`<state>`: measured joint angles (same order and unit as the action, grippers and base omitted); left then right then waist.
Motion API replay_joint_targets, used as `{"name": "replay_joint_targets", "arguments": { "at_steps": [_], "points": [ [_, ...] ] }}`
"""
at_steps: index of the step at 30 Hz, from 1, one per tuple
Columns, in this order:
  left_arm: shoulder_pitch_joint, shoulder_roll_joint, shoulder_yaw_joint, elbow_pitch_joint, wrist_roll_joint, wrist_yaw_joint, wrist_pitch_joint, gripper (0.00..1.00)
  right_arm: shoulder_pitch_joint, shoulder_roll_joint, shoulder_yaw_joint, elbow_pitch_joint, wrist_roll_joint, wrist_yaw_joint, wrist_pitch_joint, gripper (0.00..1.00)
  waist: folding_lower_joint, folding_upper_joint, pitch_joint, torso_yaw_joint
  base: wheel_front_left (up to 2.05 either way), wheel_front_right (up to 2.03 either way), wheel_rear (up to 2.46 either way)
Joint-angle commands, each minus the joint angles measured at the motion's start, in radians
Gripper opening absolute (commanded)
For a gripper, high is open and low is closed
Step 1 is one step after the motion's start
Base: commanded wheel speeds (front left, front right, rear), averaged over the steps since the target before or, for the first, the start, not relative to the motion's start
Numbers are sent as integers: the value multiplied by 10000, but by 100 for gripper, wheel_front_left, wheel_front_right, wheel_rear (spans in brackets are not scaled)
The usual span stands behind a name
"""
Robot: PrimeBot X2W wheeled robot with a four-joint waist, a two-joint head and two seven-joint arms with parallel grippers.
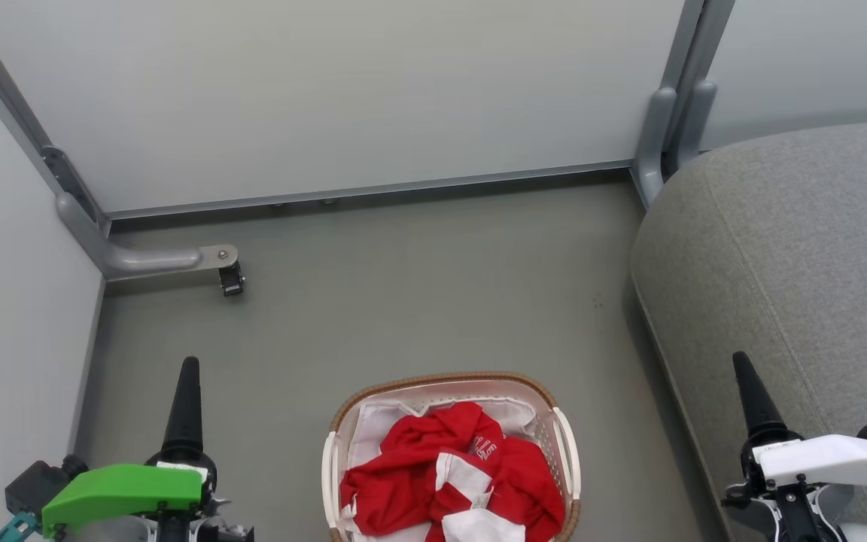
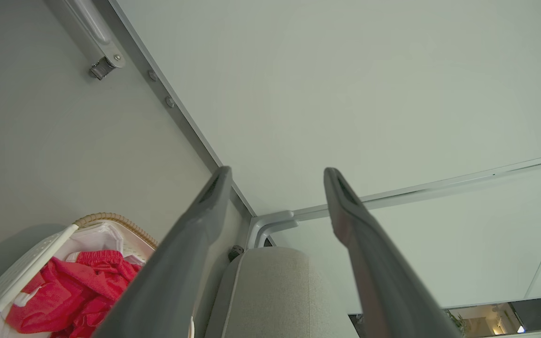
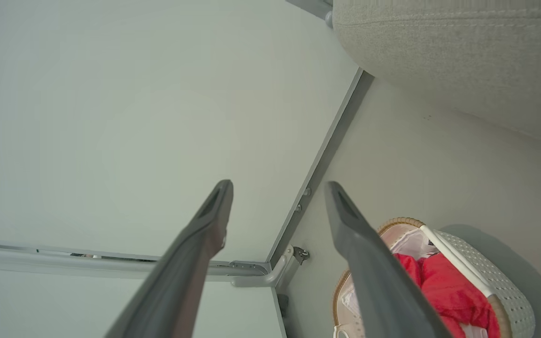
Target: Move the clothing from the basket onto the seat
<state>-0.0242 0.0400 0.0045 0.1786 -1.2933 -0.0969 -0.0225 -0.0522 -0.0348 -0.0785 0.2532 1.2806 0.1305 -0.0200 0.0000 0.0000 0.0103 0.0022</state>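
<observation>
The red clothing with white trim lies heaped in the cream basket on the floor at the bottom centre of the head view. The grey seat rises to the right of it. My left gripper hangs left of the basket and my right gripper hangs over the seat's front edge. The left wrist view has my left gripper open and empty, with the clothing, basket and seat below. My right gripper is open too, beside the clothing, basket and seat.
Pale partition panels close off the back and left. A grey partition foot with a small black caster juts onto the grey floor at the left. Another grey post stands by the seat's back corner.
</observation>
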Motion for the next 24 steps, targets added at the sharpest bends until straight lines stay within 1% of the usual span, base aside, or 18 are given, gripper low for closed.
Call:
{"name": "replay_joint_targets", "arguments": {
  "at_steps": [1,11,17,24],
  "points": [
    [0,55,-72,-229,437,88,-112,100,-42,-82,5,-214,-453,1,-126,100,0,0,6,2,0,0,0],
    [105,66,-451,-499,1995,448,-459,100,29,-96,170,-367,-2128,1,-479,100,0,0,39,27,0,0,0],
    [212,72,-638,-608,2735,540,-656,100,50,-104,337,-434,-3338,1,-674,100,0,0,58,50,0,0,0],
    [304,80,-846,-681,3637,624,-875,100,116,-114,455,-416,-4317,2,-895,100,0,0,62,90,0,0,0]
  ]
}}
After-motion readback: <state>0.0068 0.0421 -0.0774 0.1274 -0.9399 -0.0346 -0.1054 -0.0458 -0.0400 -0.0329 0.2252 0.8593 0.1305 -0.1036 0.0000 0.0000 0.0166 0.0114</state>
